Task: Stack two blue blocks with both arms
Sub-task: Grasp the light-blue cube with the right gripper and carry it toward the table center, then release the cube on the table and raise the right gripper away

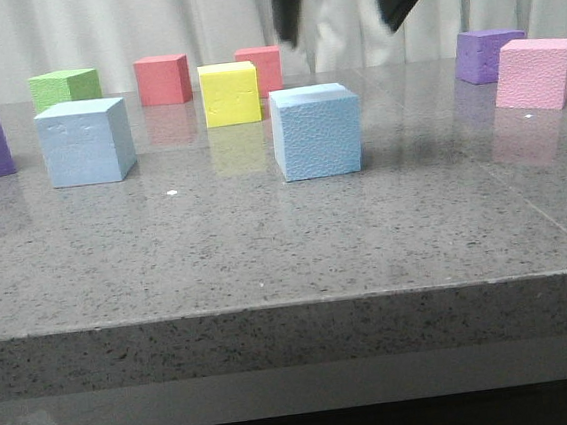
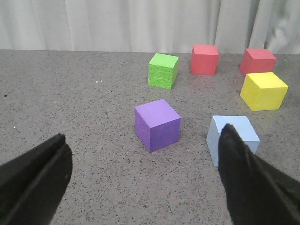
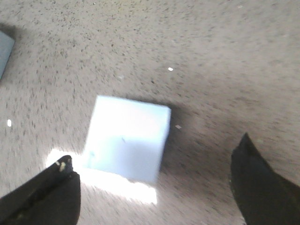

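One block (image 1: pixel 317 131) stands near the middle of the tabletop (image 1: pixel 267 244). The other block (image 1: pixel 86 141) stands to its left, well apart, nearer the left edge.

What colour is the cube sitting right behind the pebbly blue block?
Yellow: the small yellow foam cube behind the pebbly sky-blue foam block, clearest in the front view.
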`<state>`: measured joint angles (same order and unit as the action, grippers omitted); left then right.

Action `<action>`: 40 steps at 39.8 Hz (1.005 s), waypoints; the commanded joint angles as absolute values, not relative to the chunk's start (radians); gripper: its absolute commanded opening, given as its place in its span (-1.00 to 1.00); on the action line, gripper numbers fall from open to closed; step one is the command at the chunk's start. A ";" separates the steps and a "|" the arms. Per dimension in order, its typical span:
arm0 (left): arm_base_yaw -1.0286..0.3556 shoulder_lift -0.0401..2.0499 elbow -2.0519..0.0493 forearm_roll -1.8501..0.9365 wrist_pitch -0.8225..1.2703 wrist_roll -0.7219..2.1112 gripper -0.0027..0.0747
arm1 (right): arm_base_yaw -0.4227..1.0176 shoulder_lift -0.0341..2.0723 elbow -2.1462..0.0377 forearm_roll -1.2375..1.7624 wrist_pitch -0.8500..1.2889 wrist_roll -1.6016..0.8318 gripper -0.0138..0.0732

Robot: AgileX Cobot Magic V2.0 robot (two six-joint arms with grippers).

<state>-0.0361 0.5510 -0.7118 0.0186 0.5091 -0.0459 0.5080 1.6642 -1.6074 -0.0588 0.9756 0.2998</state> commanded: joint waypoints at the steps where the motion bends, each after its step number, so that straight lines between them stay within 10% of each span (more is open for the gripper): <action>1: -0.037 0.561 -0.738 0.020 0.431 -0.053 0.67 | 0.458 1.515 -1.549 0.012 0.936 0.146 0.81; 40: -0.037 0.561 -0.738 0.020 0.431 -0.053 0.67 | 0.389 0.702 -0.807 0.090 0.641 -0.126 0.81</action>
<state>-0.0361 0.5510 -0.7118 0.0186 0.5091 -0.0459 0.3967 0.7163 -0.7901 0.0870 0.7244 -0.1154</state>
